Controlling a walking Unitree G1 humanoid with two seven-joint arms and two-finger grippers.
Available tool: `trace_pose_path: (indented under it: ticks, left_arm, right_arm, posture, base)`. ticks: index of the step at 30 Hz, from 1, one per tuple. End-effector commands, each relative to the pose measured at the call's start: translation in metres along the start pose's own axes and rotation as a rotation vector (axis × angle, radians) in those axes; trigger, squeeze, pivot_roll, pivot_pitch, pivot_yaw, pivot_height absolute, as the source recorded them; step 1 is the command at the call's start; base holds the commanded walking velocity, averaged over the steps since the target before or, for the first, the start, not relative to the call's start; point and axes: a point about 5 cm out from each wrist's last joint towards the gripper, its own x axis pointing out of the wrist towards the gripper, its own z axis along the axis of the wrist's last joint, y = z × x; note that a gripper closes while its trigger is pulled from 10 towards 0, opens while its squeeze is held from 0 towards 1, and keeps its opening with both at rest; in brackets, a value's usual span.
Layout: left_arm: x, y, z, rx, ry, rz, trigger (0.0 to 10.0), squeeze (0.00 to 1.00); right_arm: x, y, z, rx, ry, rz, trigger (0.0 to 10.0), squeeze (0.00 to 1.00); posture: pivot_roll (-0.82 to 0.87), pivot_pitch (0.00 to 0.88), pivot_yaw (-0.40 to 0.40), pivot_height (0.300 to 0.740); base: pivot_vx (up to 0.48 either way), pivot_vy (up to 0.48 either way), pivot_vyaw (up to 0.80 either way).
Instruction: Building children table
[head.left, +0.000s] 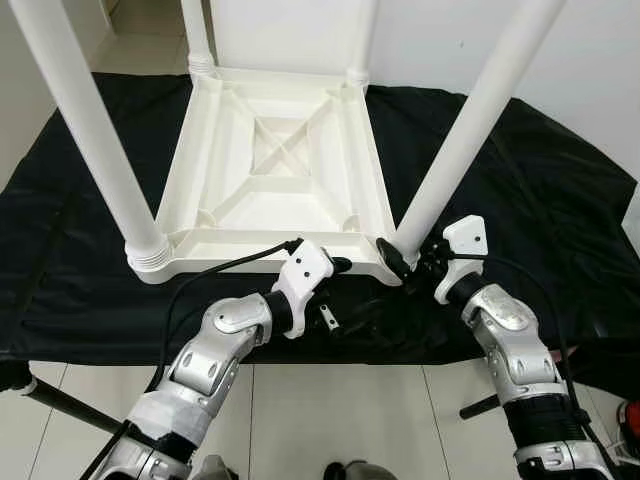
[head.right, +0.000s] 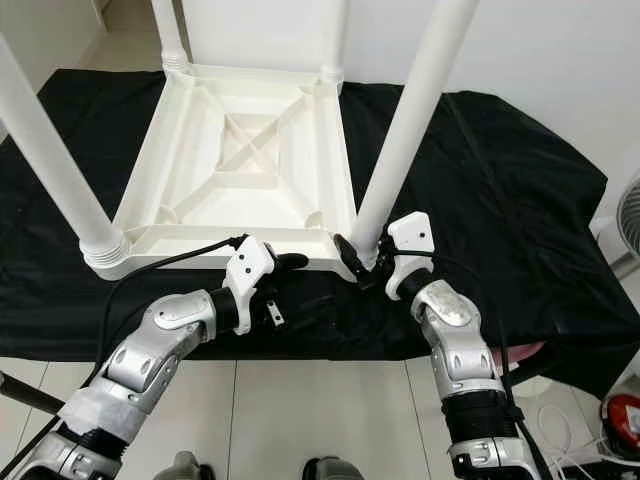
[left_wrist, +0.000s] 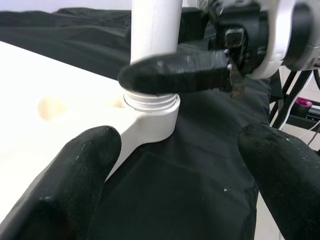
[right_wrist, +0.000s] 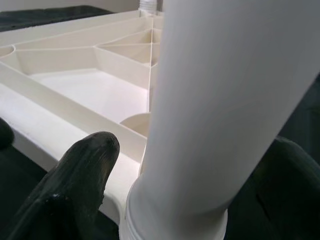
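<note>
A white plastic table (head.left: 270, 150) lies upside down on a black cloth (head.left: 560, 200), with its legs standing upward. My right gripper (head.left: 410, 262) is open around the near right leg (head.left: 470, 130) just above its threaded collar; in the right wrist view the fingers (right_wrist: 75, 195) sit on either side of the leg (right_wrist: 220, 100). My left gripper (head.left: 345, 290) is open at the table's near edge, a little left of that corner. In the left wrist view its fingers (left_wrist: 65, 185) spread wide before the collar (left_wrist: 152, 102). The near left leg (head.left: 90, 130) stands seated in its corner.
Two far legs (head.left: 197, 30) rise at the back corners by the white wall. The cloth ends at pale floor tiles (head.left: 350, 410) near my feet. A fan (head.right: 625, 215) and a red object (head.right: 622, 412) with cables sit at the right.
</note>
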Motion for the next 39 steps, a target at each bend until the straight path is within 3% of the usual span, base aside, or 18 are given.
trace_pose_path:
  ticks: [1,3,7,16,28,33,39]
  left_arm:
    - [-0.002,-0.003,-0.002,0.011,0.006,-0.001,10.0,0.0]
    - [-0.007,-0.007,-0.002,-0.003,0.008,-0.006,10.0,0.0]
    - [-0.009,-0.013,-0.004,-0.008,0.02,-0.062,10.0,0.0]
    - [-0.006,-0.016,-0.004,-0.025,0.019,-0.101,10.0,0.0]
    - [-0.003,-0.001,-0.003,0.015,0.023,-0.078,10.0,0.0]
    - [-0.002,0.011,-0.005,0.042,0.025,-0.014,10.0,0.0]
    - [-0.001,0.019,-0.011,0.006,0.04,0.016,10.0,0.0]
  right_arm:
    - [-0.002,-0.006,-0.002,-0.004,0.01,0.0,10.0,0.0]
    - [0.0,-0.006,-0.005,0.008,0.024,0.119,10.0,0.0]
    - [0.005,-0.007,-0.01,0.009,0.043,0.197,10.0,0.0]
    - [0.022,-0.013,-0.017,0.015,0.076,0.231,10.0,0.0]
    - [0.037,-0.005,-0.028,0.057,0.088,0.238,10.0,0.0]
    - [0.043,0.002,-0.031,0.053,0.087,0.23,10.0,0.0]
    - [0.046,0.0,-0.029,0.048,0.075,0.228,10.0,0.0]
  posture:
    - [-0.05,0.014,-0.085,0.74]
    - [-0.05,0.0,-0.08,0.74]
    - [-0.04,0.0,-0.078,0.74]
    - [-0.05,0.0,-0.059,0.74]
    - [-0.06,0.0,-0.028,0.74]
    - [-0.07,0.0,-0.025,0.74]
    - [-0.06,0.0,-0.061,0.74]
  base:
    - [0.0,0.0,0.0]
    - [0.0,0.0,0.0]
    - [0.0,0.0,0.0]
    - [0.0,0.0,0.0]
    - [0.0,0.0,0.0]
    - [0.0,0.0,0.0]
    - [0.0,0.0,0.0]
